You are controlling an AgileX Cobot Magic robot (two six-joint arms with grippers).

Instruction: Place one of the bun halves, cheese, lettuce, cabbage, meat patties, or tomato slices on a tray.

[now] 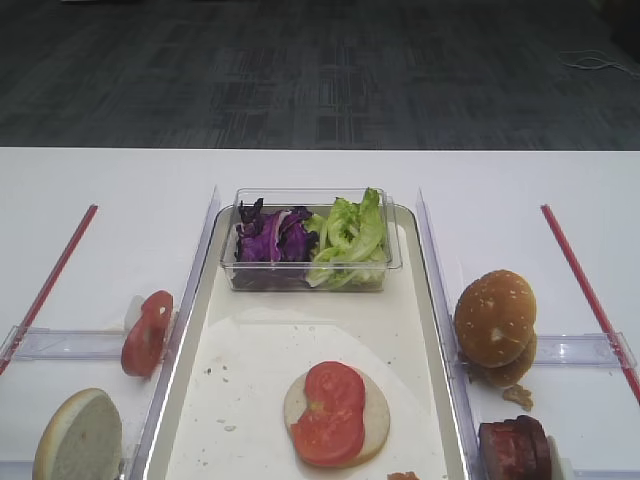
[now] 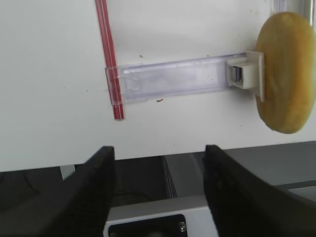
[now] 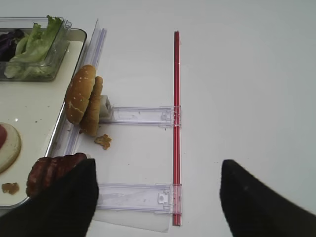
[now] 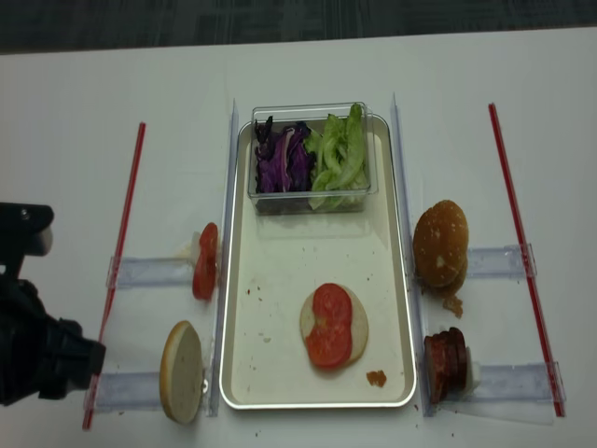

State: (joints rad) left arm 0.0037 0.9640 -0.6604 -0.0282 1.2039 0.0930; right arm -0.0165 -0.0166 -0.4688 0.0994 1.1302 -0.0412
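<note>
On the tray (image 1: 250, 390) a pale bun half (image 1: 372, 420) lies flat with tomato slices (image 1: 330, 410) on top. Lettuce (image 1: 350, 238) and cabbage (image 1: 270, 238) fill a clear tub at the tray's far end. Left of the tray, a tomato slice (image 1: 147, 333) and a bun half (image 2: 286, 74) stand on edge in racks. On the right are golden bun halves (image 3: 84, 98) and meat patties (image 3: 54, 170). My left gripper (image 2: 159, 158) is open and empty over the table's front edge. My right gripper (image 3: 158, 197) is open and empty beside the patties. No cheese is in view.
Clear plastic racks (image 3: 138, 116) and red strips (image 3: 176, 98) flank the tray on both sides. A brown crumb (image 3: 103, 141) lies on the table near the golden buns, and another (image 4: 377, 378) lies on the tray. My left arm (image 4: 42, 359) sits at the table's front left corner.
</note>
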